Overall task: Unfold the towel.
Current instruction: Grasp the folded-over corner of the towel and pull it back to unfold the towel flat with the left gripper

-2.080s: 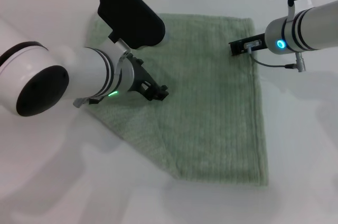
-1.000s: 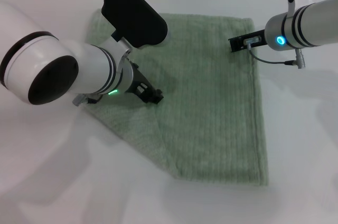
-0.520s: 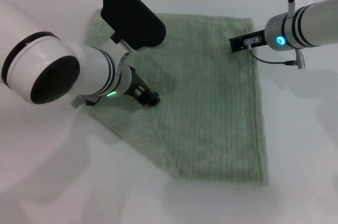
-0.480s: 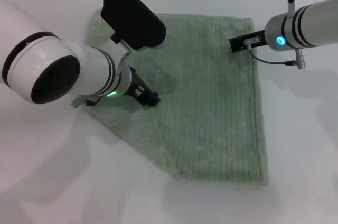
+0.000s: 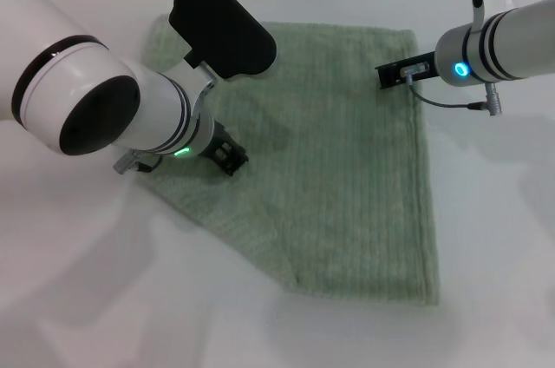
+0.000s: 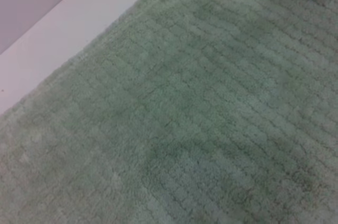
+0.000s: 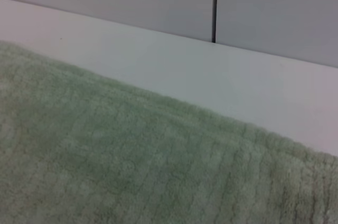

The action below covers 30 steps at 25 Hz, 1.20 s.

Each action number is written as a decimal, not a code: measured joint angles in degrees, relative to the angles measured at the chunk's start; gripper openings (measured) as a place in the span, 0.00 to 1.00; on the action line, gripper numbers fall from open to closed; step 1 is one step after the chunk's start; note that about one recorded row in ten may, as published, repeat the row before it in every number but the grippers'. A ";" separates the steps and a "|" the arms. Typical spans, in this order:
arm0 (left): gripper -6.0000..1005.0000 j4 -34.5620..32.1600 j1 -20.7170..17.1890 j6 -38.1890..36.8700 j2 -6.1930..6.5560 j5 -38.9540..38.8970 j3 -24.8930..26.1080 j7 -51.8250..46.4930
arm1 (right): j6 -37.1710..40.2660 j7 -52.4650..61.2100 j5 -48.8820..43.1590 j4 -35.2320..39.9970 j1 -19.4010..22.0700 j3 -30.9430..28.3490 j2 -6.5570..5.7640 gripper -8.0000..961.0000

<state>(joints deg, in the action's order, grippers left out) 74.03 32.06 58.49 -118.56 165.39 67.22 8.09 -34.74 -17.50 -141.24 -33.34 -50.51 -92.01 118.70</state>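
Note:
The pale sage-green towel (image 5: 347, 168) lies flat on the white table (image 5: 494, 255), its ribbed stripes showing, with its near left side running on a slant. My left gripper (image 5: 227, 158) is low over the towel's left part, close to its surface. My right gripper (image 5: 397, 73) is over the towel's far right corner, near the hem. The left wrist view is filled with ribbed towel (image 6: 211, 108) and a strip of table (image 6: 79, 18). The right wrist view shows the towel's far edge (image 7: 105, 171) against the table (image 7: 158, 60).
A grey wall with a dark vertical seam (image 7: 214, 2) stands behind the table's far edge. Bare white table surrounds the towel in front, to the left and to the right. A thin cable (image 5: 451, 106) hangs from my right wrist.
My left gripper has drawn back to the left across the towel, toward its left edge. The towel and my right arm have stayed put.

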 joint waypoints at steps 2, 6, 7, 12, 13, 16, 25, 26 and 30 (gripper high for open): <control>0.60 0.98 -0.05 0.99 0.00 0.01 0.01 0.00 | -0.01 0.00 0.00 0.00 0.00 -0.01 0.01 0.01; 0.44 4.78 -0.60 4.06 -0.01 0.03 0.00 -0.04 | -0.04 0.00 0.00 0.03 -0.02 -0.16 0.03 0.01; 0.40 5.97 -0.73 5.27 0.00 0.03 0.09 -0.13 | -0.04 0.01 0.00 0.03 -0.02 -0.18 0.04 0.01; 0.13 11.21 -1.02 11.29 0.05 0.03 1.07 -0.32 | -0.07 0.01 0.00 0.04 -0.05 -0.25 0.05 0.01; 0.11 11.72 -1.04 11.91 0.05 0.03 1.26 -0.33 | -0.06 0.01 0.00 0.06 -0.06 -0.24 0.05 0.01; 0.06 13.51 -0.96 14.46 0.08 0.03 1.99 -0.39 | 0.02 0.02 0.00 0.14 -0.01 -0.10 0.05 0.01; 0.06 16.65 -0.53 19.70 0.09 0.12 2.84 -0.39 | 0.25 0.01 0.00 0.22 0.07 -0.06 0.05 0.01; 0.06 17.03 -0.61 20.31 0.08 0.12 3.04 -0.41 | 0.26 0.02 0.00 0.22 0.07 -0.05 0.04 0.01; 0.06 17.83 -0.83 22.48 0.08 0.12 3.83 -0.44 | 0.33 0.01 0.00 0.25 0.16 -0.01 0.05 0.01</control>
<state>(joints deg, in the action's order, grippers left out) 91.86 31.23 80.96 -118.48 165.50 71.05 7.65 -34.41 -17.49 -141.24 -33.09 -50.36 -92.02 118.74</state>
